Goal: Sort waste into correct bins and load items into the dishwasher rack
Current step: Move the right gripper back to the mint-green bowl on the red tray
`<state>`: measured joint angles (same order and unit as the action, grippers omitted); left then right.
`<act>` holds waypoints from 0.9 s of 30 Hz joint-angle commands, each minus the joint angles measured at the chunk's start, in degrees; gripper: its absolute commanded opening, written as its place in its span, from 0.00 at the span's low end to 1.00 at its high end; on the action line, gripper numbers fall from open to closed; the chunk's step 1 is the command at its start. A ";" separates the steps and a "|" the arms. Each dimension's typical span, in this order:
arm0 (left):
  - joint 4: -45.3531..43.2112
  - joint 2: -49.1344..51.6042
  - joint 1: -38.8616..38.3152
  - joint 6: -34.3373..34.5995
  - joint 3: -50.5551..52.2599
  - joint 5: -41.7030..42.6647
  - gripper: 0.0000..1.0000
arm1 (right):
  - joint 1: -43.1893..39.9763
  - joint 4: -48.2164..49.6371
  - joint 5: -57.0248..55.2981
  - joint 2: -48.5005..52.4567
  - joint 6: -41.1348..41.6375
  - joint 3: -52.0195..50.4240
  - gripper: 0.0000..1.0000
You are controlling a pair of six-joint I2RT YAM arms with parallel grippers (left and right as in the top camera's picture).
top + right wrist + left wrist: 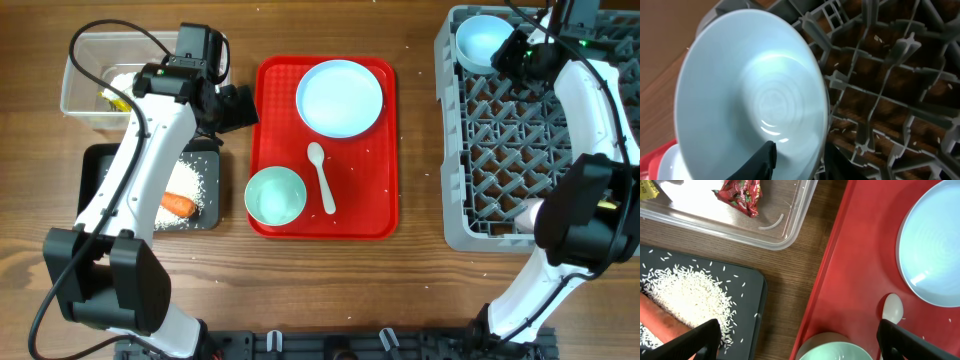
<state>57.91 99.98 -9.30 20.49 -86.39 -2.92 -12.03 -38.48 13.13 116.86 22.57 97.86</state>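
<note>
A round pale blue bowl (482, 40) leans in the far left corner of the large grey pegged plastic dishwasher rack (520, 150). The right gripper (801, 152) has 1 finger inside the bowl's rim and 1 outside; I cannot tell whether they pinch it. The left gripper (800, 342), jaws wide apart and empty, hangs over the wooden table (790, 275) between the shallow black rectangular tray (752, 280) and the flat red serving tray (855, 280).

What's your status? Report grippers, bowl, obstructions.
Left gripper open, empty, over gap between black tray and red tray. Right gripper astride rim of bowl in dishwasher rack corner; grip unconfirmed. No obstruction seen.
</note>
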 commanded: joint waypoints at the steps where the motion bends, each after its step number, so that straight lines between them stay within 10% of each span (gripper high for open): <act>1: -0.02 0.55 0.09 0.13 0.37 0.31 1.00 | 0.20 0.61 1.05 1.92 0.59 -0.09 0.19; 3: -0.02 0.55 0.09 0.13 0.37 0.31 1.00 | 0.20 0.94 0.55 1.97 0.42 -0.09 0.04; 12: -0.02 0.55 0.09 0.13 0.37 0.31 1.00 | 0.24 -0.39 -7.48 -5.57 -3.30 -0.07 0.04; 20: -0.02 0.55 0.09 0.13 0.37 0.31 1.00 | 7.72 -10.88 -51.60 -13.05 -5.86 -0.09 0.05; 27: -0.02 0.55 0.09 0.13 0.37 0.31 1.00 | 17.92 -1.66 -69.61 -8.61 -15.80 -0.09 0.04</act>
<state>57.89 99.98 -9.30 20.49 -86.39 -2.94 4.10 -43.62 -46.41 105.65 11.75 97.86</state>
